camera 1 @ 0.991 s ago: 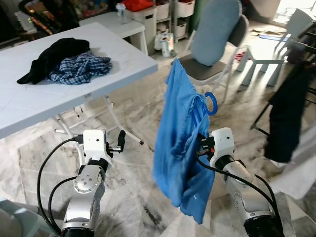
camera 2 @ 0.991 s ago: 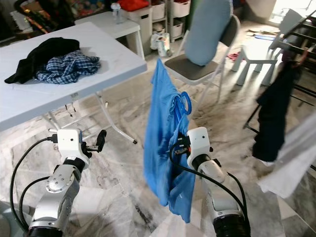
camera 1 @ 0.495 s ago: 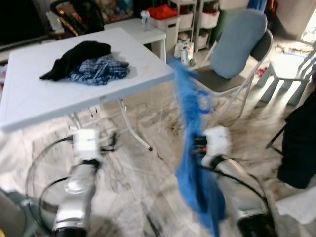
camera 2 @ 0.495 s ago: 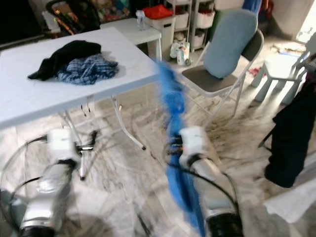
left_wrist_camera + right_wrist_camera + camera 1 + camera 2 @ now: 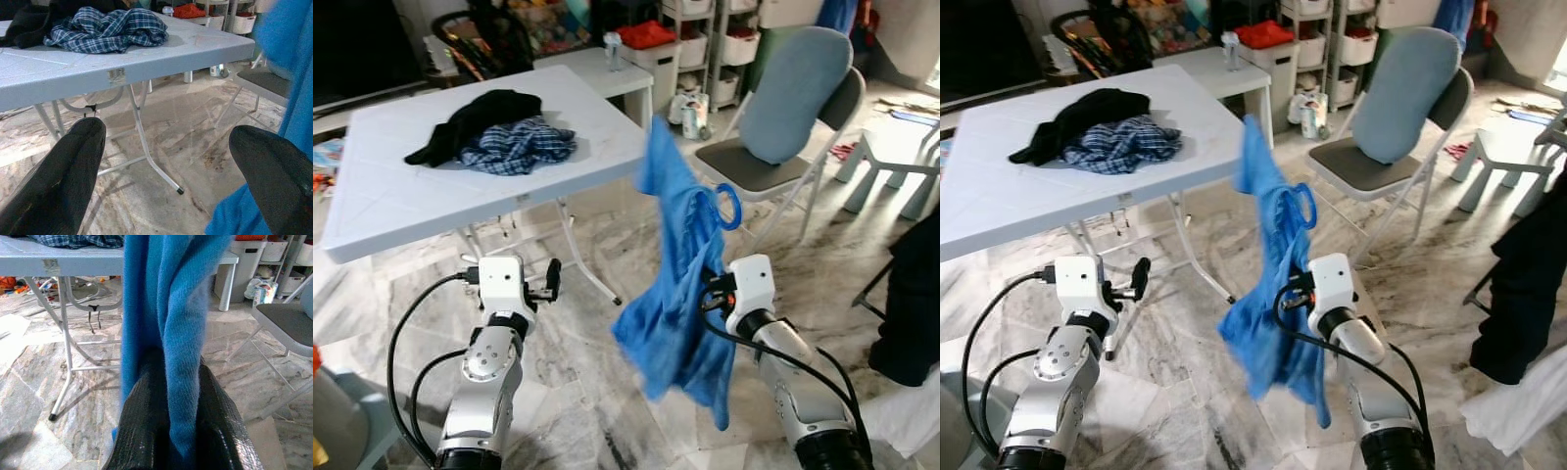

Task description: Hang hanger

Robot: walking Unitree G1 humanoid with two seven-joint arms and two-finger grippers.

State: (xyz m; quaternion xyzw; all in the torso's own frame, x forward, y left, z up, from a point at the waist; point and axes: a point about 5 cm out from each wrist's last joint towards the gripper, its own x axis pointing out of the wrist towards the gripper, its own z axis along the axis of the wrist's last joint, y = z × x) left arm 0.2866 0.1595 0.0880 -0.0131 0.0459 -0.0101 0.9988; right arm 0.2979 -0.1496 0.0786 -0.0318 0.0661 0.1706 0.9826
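**Right end effector holding up blue garment on hanger**

The right end effector (image 5: 168, 416) is clamping its two black fingers (image 5: 142, 421) on a blue garment (image 5: 677, 294), the cloth pinched between them and draping above and below the grip. A blue hanger (image 5: 724, 206) is sitting inside the garment, its round hook poking out just above the right end effector. The garment's lower part is hanging below the end effector, off the marble floor (image 5: 597, 392).

The left end effector (image 5: 166, 161) is hovering released, fingers spread wide with nothing between them, well to the left of the garment. Ahead of it, a white folding table (image 5: 391, 196) is carrying a black garment (image 5: 470, 113) and a plaid shirt (image 5: 519, 145), touching each other. Beyond the right end effector, a grey folding chair (image 5: 783, 147) with a blue back cushion is standing on the floor. A dark garment (image 5: 911, 304) is hanging at the far right.
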